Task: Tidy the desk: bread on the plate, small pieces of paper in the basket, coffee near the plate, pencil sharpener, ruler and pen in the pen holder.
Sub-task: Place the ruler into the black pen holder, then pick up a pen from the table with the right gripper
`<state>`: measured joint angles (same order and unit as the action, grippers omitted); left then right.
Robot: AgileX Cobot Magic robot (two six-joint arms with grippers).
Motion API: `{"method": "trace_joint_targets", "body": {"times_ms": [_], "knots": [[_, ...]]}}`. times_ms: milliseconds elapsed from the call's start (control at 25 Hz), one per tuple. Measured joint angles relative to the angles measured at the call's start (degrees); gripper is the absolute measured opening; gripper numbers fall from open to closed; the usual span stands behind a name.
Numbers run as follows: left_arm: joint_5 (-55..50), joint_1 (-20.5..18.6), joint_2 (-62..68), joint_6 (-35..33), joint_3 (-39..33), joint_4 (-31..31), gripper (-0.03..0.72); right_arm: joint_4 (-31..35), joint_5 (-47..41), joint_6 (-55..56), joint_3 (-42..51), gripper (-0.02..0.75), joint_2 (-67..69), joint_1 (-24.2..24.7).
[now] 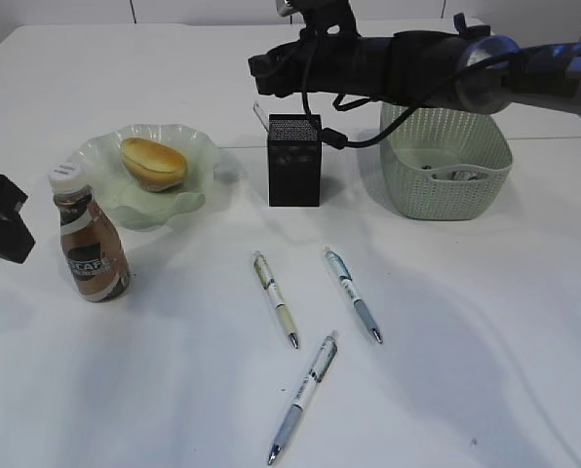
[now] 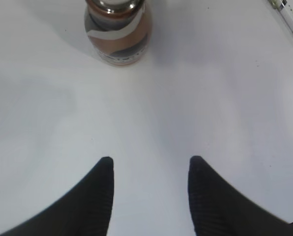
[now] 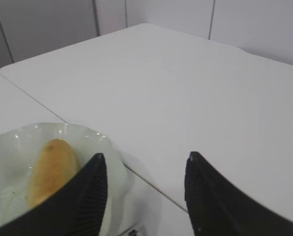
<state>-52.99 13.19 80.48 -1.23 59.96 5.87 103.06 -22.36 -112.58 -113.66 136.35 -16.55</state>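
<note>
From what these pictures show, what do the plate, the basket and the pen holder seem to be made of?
The plate looks like translucent pale green glass or clear plastic: glossy, with a wavy rim.
The basket seems to be matte sage-green moulded plastic with perforated woven-look walls.
The pen holder appears to be black metal mesh: a fine grid shows at its top.

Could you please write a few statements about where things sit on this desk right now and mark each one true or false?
1. The bread lies on the plate. True.
2. The coffee lies on its side. False: it stands upright, left of the pens and in front of the plate.
3. Three pens lie on the desk. True.
4. The pen holder stands to the right of the basket. False: it stands between the plate and the basket.
5. The left gripper is clamped on the coffee. False: its jaws are open and empty, short of the bottle.
</note>
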Motion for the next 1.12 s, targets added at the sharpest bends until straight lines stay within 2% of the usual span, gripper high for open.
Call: {"method": "trace_joint_targets", "body": {"times_ms": [80,120,240,480,640,720,760,800,880,920,1120], "knots": [[0.0,0.0,0.0,0.0,0.0,0.0,0.34,0.0,-0.5,0.2,0.0,0.407,0.0,0.0],[0.0,0.0,0.0,0.0,0.0,0.0,0.34,-0.3,-4.5,2.3,0.0,0.407,0.0,0.4],[0.0,0.0,0.0,0.0,0.0,0.0,0.34,-1.6,-9.5,5.0,0.0,0.407,0.0,1.3],[0.0,0.0,0.0,0.0,0.0,0.0,0.34,-12.5,-29.4,13.5,0.0,0.407,0.0,4.9],[0.0,0.0,0.0,0.0,0.0,0.0,0.34,-23.3,-37.3,18.3,-0.1,0.407,-0.9,5.2],[0.0,0.0,0.0,0.0,0.0,0.0,0.34,-32.9,-40.5,23.0,-0.1,0.407,-2.4,5.2],[0.0,0.0,0.0,0.0,0.0,0.0,0.34,-32.9,-41.2,24.2,-0.1,0.407,-2.4,5.2],[0.0,0.0,0.0,0.0,0.0,0.0,0.34,-39.6,-42.6,27.8,-0.2,0.407,-3.4,5.2],[0.0,0.0,0.0,0.0,0.0,0.0,0.34,-45.9,-44.3,32.6,-0.3,0.407,-4.6,5.2],[0.0,0.0,0.0,0.0,0.0,0.0,0.34,-46.9,-44.7,33.3,-0.3,0.407,-4.7,5.2],[-0.1,0.0,0.0,0.0,0.0,0.0,0.34,-60.1,-46.7,47.7,-0.3,0.407,-7.9,5.2]]}}
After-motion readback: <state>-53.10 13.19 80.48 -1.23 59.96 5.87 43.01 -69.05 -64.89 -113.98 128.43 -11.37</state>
